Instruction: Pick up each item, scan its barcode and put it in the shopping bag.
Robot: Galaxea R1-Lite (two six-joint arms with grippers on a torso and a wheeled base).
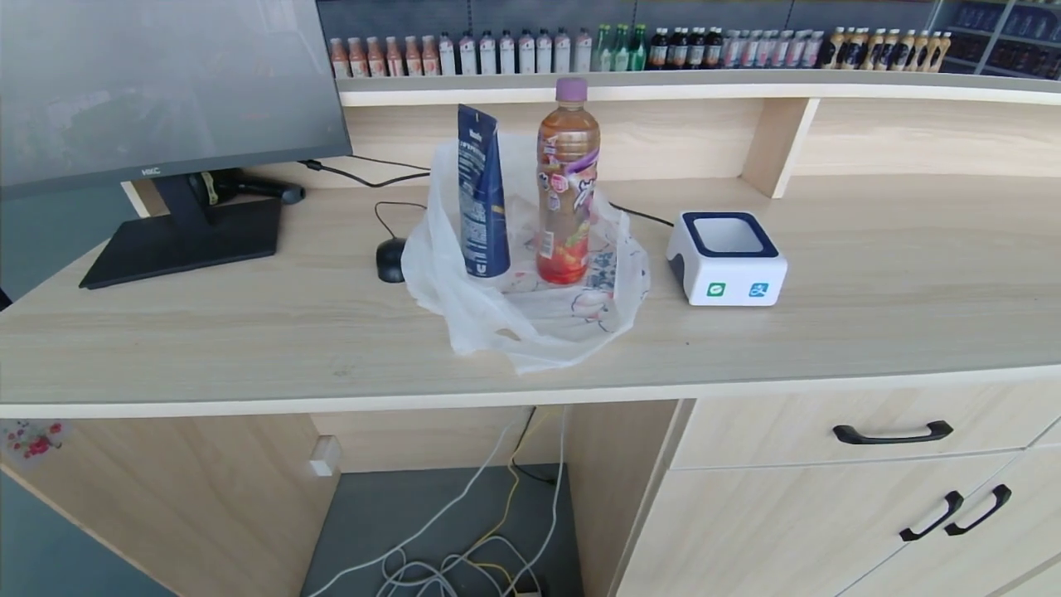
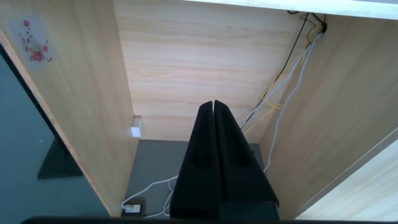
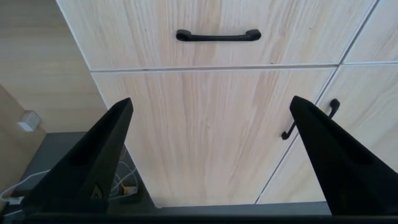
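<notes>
Light wooden desk (image 1: 870, 274) with a raised back ledge (image 1: 829, 83), black monitor (image 1: 157, 83) at its left, drawers (image 1: 771, 444) with black handles (image 1: 893, 434) below on the right, loose cables (image 1: 452, 570) on grey floor (image 1: 373, 506), rows of bottles (image 1: 530, 51) on shelves behind

Blue tube (image 1: 482, 195), tea bottle (image 1: 566, 191) upright in open white bag (image 1: 539, 323).

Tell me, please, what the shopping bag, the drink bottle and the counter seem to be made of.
Shopping bag: thin plastic film, translucent white with a faint print; it crumples and sags in soft folds.
Drink bottle: probably clear glossy plastic; the orange-brown liquid shows through.
Counter: light wood or wood-look laminate, matt; grain lines show, but which is unclear.
</notes>
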